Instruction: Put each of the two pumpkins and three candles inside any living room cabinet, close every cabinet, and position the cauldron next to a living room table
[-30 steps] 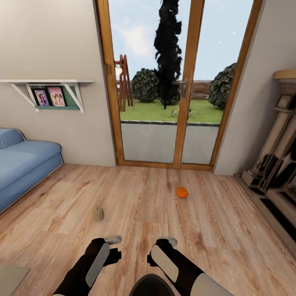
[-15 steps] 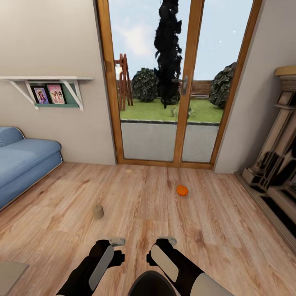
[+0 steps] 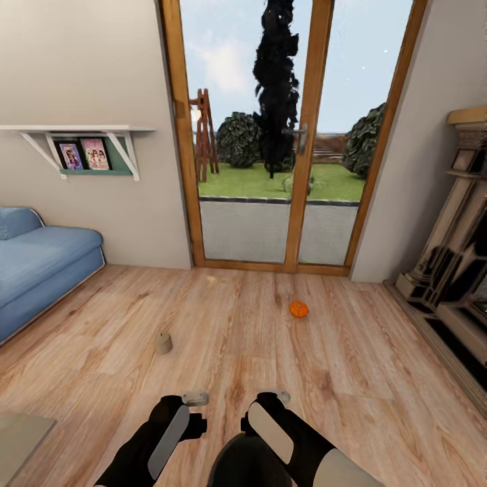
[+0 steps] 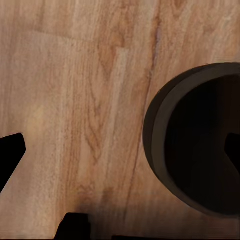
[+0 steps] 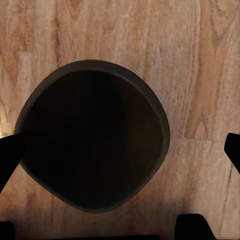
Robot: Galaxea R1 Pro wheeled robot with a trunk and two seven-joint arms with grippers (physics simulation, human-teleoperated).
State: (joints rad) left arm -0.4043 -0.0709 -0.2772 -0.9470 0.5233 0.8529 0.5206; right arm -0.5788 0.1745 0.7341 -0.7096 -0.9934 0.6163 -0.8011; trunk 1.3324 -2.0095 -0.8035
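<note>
An orange pumpkin (image 3: 298, 309) lies on the wood floor in front of the glass door, ahead and to the right of my arms. A squat whitish-grey candle (image 3: 163, 342) stands on the floor ahead to the left. The black cauldron (image 3: 249, 465) sits on the floor right below me, between my two arms. My left gripper (image 3: 195, 399) hangs open over bare floor beside the cauldron's rim (image 4: 200, 140). My right gripper (image 3: 281, 398) is open straight above the cauldron's dark mouth (image 5: 95, 135), with nothing held.
A blue sofa (image 3: 40, 267) lines the left wall under a white shelf (image 3: 74, 132) with pictures. A dark fireplace surround (image 3: 453, 270) stands at the right. A wood-framed glass door (image 3: 284, 135) fills the far wall. A pale grey flat corner (image 3: 20, 439) shows at bottom left.
The whole view has shifted a little, so the pumpkin and candle sit slightly higher in the picture. More of the cauldron shows between my arms. My left arm has edged to the right.
</note>
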